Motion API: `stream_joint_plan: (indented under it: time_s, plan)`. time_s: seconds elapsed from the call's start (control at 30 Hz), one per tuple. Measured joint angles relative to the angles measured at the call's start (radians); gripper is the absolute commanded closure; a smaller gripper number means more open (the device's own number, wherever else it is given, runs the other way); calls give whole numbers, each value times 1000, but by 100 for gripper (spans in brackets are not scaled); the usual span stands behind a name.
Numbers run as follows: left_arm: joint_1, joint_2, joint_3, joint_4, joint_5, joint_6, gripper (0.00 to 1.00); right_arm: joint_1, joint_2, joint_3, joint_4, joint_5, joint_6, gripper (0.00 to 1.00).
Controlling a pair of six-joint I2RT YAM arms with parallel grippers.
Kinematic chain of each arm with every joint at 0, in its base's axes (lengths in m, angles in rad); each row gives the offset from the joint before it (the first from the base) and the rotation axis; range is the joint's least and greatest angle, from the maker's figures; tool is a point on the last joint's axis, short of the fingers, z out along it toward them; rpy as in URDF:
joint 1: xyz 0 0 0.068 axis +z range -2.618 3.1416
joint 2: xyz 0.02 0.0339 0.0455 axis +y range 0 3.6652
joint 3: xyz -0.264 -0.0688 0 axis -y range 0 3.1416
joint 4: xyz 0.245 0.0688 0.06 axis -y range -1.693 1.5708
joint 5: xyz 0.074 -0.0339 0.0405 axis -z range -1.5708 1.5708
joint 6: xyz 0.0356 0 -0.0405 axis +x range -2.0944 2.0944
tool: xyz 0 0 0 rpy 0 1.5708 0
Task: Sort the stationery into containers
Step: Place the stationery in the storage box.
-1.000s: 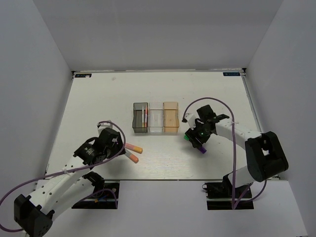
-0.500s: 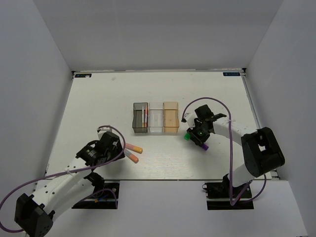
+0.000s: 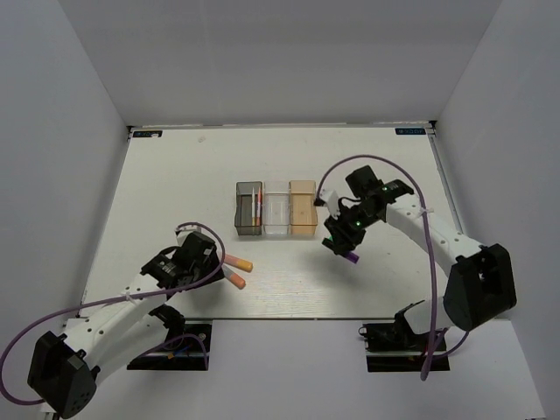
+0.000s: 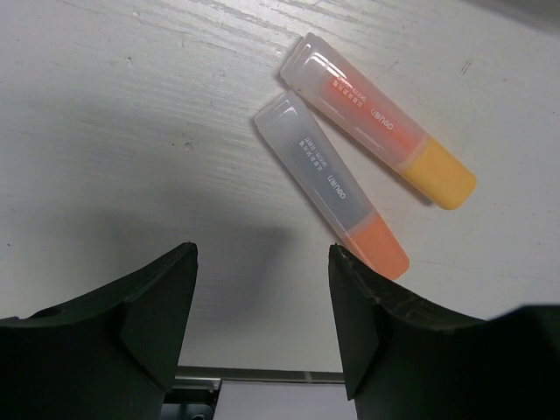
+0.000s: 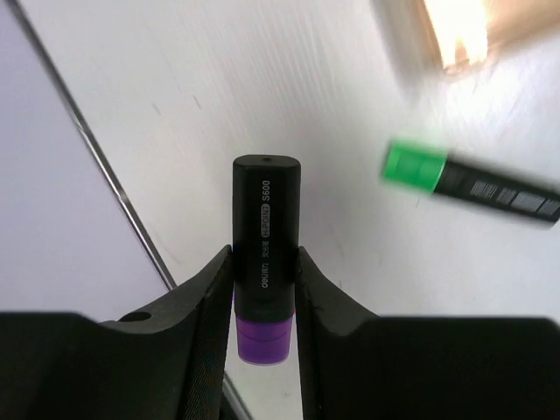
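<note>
Black purple-capped highlighter [image 5: 265, 227], now aloft

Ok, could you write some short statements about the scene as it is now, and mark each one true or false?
1. The right gripper is shut on the purple highlighter. True.
2. The pens are in the grey bin. True.
3. The green highlighter is also in the grey bin. False: it lies on the table.
4. The left gripper holds a highlighter. False: it is open and holds nothing, and both stubby highlighters lie on the table ahead of it.
</note>
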Motion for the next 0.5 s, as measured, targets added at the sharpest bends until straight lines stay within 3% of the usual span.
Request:
stream_joint_plan:
  time_s: [0.2,0.5]
  plan:
    - [0,13,-8,13,11,-40,31,84,137,276,48,-118,152,100]
    - [0,19,-9,11,19,-101,32,138,415,392,556,-72,664,100]
